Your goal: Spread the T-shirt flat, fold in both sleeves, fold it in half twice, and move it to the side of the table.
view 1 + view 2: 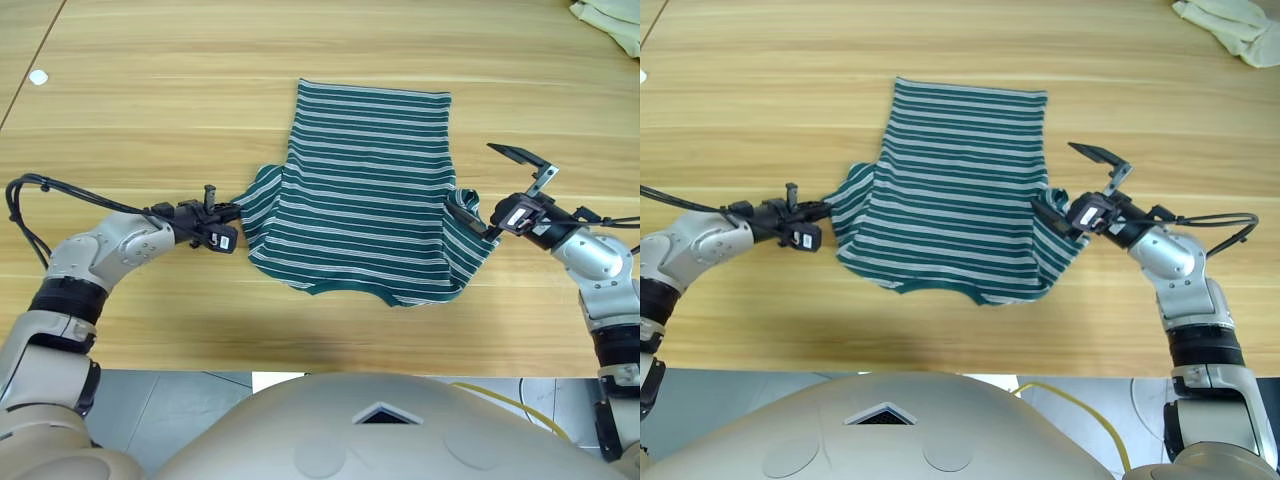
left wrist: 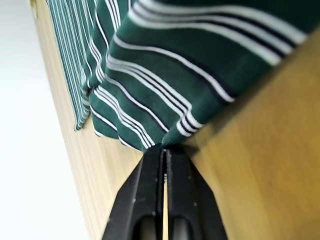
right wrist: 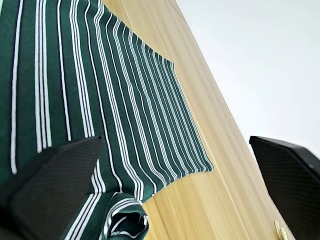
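Green white-striped cotton T-shirt (image 1: 365, 190) on wooden worktop (image 1: 150, 120). Left wrist view reveals left claw (image 2: 164, 152) pinching its sleeve edge (image 2: 192, 131). Head views show right claw (image 1: 471, 178) wide open at the shirt's other side.

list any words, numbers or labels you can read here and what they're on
No text here can be read.
Left tag, white, on the left pincer: too small to read.
Right tag, white, on the right pincer: too small to read.
T-shirt: stripes only, no print visible.
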Controlling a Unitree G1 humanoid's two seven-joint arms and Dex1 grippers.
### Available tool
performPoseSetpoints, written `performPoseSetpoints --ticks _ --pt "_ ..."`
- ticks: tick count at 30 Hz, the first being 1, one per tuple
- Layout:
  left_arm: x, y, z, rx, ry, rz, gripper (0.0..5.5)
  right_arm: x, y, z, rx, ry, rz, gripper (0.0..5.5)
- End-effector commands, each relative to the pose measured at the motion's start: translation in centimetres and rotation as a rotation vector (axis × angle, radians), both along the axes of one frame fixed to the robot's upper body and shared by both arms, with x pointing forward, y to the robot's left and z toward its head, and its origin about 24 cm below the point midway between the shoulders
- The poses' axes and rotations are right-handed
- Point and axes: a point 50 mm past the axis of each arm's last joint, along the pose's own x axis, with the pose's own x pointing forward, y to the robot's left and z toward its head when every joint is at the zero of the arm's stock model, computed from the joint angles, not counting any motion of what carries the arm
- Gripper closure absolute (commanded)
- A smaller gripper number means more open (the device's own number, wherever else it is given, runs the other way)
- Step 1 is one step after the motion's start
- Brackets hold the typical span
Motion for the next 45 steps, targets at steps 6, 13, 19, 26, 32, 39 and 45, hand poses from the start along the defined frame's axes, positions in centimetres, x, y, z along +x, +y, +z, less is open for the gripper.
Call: performPoseSetpoints --ticks 6,13,19,26,32,39,45 --pt "0.4 0.2 0.7 -0.053 -0.055 0.013 5.47 -0.3 0.1 0.0 -0.006 -0.005 0.006 0.1" --pt "0.2 -0.1 1.1 -0.064 -0.079 -0.008 5.47 -0.4 0.2 -0.1 -0.007 -0.001 0.012 0.1" --pt "0.0 -0.9 1.3 -0.128 -0.082 -0.032 5.47 -0.2 0.0 -0.4 -0.018 0.005 0.001 0.1" --pt "0.4 -2.2 1.7 -0.194 -0.097 -0.055 5.47 0.0 0.0 -0.8 -0.023 0.012 -0.006 0.1" --pt "0.7 -3.1 2.5 -0.211 -0.106 -0.084 5.47 0.0 -0.1 -0.9 -0.029 0.013 -0.009 0.1" --pt "1.0 -4.0 2.9 -0.221 -0.098 -0.099 5.47 0.2 -0.1 -1.0 -0.028 0.014 -0.007 0.1" --pt "1.0 -5.1 3.4 -0.295 -0.071 -0.112 5.47 0.3 0.0 -1.0 -0.024 0.012 -0.006 0.1"
